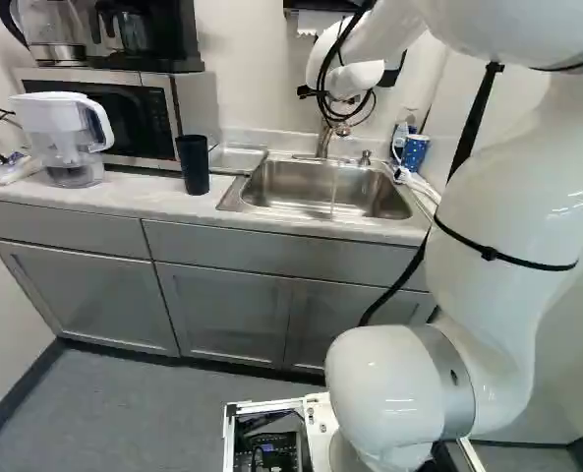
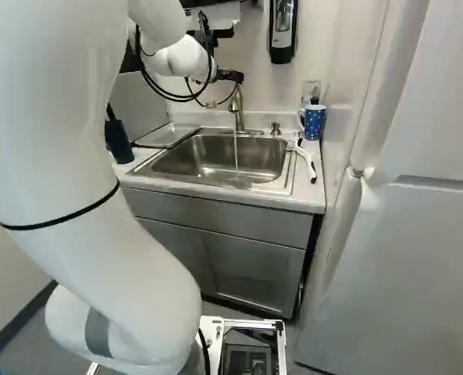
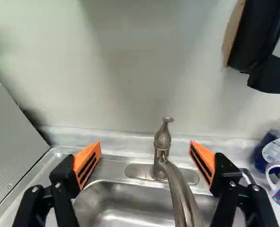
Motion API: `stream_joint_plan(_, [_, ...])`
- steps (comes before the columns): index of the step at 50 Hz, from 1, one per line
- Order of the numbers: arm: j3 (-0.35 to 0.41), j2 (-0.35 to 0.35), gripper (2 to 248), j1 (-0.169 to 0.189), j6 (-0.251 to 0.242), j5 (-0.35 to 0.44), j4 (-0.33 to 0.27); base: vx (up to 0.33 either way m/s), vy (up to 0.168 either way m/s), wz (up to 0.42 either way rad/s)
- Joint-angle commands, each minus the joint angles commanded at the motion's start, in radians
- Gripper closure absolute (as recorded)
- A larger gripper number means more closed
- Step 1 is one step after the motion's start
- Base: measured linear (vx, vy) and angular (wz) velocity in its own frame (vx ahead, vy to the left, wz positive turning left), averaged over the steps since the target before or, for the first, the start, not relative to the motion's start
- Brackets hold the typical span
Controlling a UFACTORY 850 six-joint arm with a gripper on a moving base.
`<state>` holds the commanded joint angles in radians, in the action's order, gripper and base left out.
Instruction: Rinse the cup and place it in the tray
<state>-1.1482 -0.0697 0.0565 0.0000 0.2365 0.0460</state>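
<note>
1. Hand: fingers apart, faucet btwn them in wrist view.
2. Blue dotted cup upright on table, R of sink in R base view.
3. Tray L of sink, same view; dark tumbler upright nearby.
4. Water running, faucet to sink.

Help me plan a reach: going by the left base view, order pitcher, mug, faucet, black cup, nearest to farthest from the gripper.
1. Faucet, behind the sink
2. Mug, right of the sink
3. Black cup, left of the sink
4. Pitcher, far left
</note>
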Motion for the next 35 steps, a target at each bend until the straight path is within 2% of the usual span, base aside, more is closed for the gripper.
stream_joint_plan(15, [0.075,0.074,3,0.02,0.0,-0.02,0.0,0.0,0.0,0.0])
stream_joint_plan(35, [0.178,0.179,3,0.036,0.0,-0.12,0.0,0.0,0.0,0.0])
